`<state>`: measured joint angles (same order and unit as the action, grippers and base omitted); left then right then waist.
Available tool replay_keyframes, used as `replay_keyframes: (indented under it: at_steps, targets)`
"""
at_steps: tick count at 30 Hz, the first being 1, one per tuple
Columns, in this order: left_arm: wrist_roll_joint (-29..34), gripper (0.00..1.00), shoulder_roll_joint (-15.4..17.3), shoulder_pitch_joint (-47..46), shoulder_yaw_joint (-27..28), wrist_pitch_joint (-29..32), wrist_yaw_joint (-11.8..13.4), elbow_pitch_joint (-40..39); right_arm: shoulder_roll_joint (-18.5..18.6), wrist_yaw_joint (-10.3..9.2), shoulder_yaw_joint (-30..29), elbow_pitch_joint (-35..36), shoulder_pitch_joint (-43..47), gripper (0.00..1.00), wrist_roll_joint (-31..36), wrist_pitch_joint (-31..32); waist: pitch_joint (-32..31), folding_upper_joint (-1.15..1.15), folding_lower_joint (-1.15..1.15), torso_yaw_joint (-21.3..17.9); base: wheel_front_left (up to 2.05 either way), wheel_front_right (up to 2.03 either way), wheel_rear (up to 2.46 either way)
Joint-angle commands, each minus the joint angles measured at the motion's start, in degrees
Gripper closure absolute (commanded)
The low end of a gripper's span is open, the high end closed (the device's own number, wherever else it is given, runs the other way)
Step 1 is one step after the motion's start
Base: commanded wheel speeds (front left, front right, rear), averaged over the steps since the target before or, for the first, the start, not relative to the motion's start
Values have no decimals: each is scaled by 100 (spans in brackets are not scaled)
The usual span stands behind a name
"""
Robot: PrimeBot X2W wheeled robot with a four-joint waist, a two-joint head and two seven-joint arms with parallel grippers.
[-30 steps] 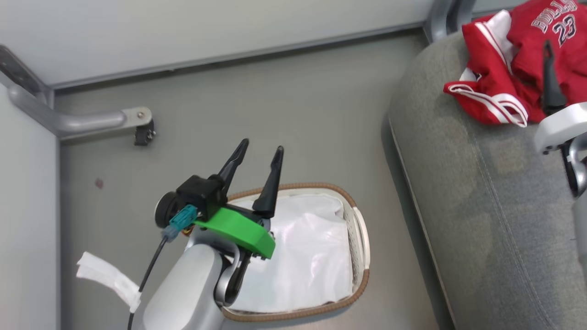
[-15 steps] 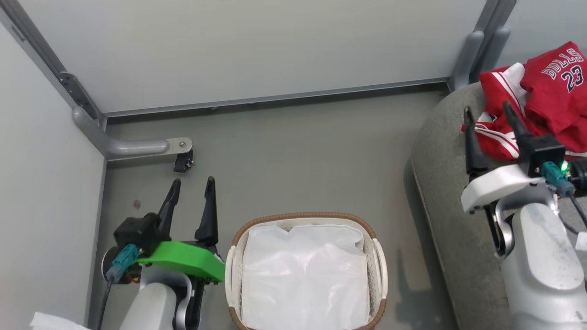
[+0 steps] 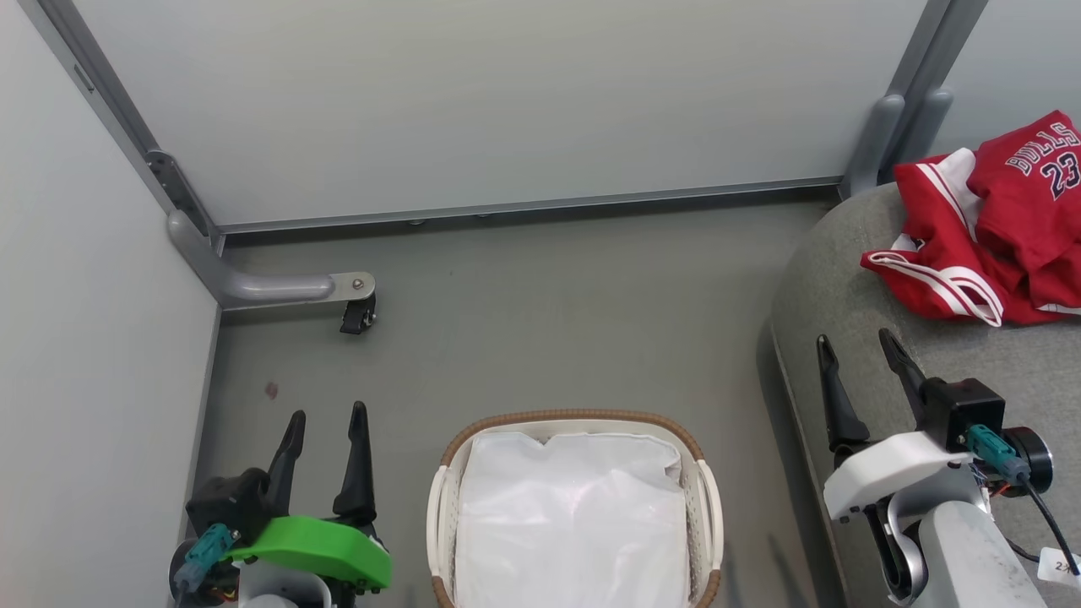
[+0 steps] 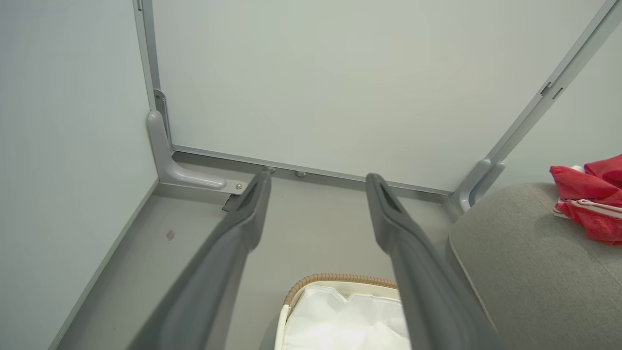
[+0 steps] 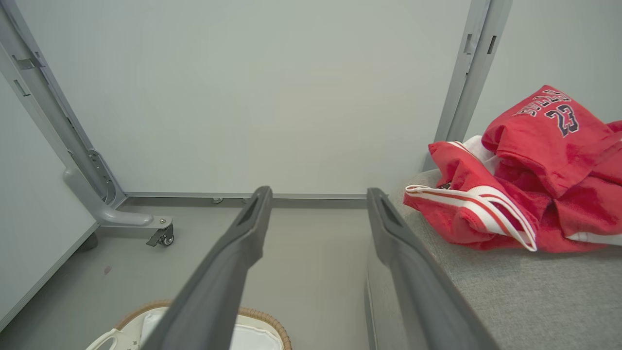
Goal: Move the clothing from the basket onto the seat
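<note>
I have pulled both claws back, spread and empty: left claw (image 3: pixel 328 414) beside the basket (image 3: pixel 574 416), right claw (image 3: pixel 853 338) clear of the clothing (image 3: pixel 988 245) heaped on the seat (image 3: pixel 844 287). The job looks done.

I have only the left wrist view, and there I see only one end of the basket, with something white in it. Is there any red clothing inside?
Observer: No. In the head view the basket holds its white liner and nothing red.
Operator: And where is the right tool?
Observer: The right tool is open and empty, by the near edge of the grey seat, apart from the clothing.
Operator: Which garments lie on the seat?
Observer: A red jersey printed BULLS 23, heaped with red shorts that have white striped trim.
</note>
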<state>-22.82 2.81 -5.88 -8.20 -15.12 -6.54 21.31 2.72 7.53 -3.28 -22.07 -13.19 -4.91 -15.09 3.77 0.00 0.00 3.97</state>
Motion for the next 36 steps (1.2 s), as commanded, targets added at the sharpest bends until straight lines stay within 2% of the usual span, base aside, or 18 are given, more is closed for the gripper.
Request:
replay_keyframes:
  at_steps: [1,29,30,33,36]
  targets:
    - [-8,0,16,70,5,-4,-18,7,35,-8,8,63,126,0,-59,-10,-15,0,0,1,0,0,0]
    - [-47,0,16,161,76,-4,-15,92,28,-8,35,200,443,0,-224,-10,-166,0,0,3,0,0,0]
    - [-37,100,0,79,62,2,-8,92,4,0,37,190,346,100,-211,1,-167,0,0,3,0,0,0]
    - [-44,100,-11,96,53,6,-7,234,-36,0,34,44,397,100,-221,8,-169,0,0,3,0,0,0]
    - [-345,100,-10,86,112,96,-11,197,-33,0,-46,11,346,100,-562,154,-174,0,0,-7,0,0,0]
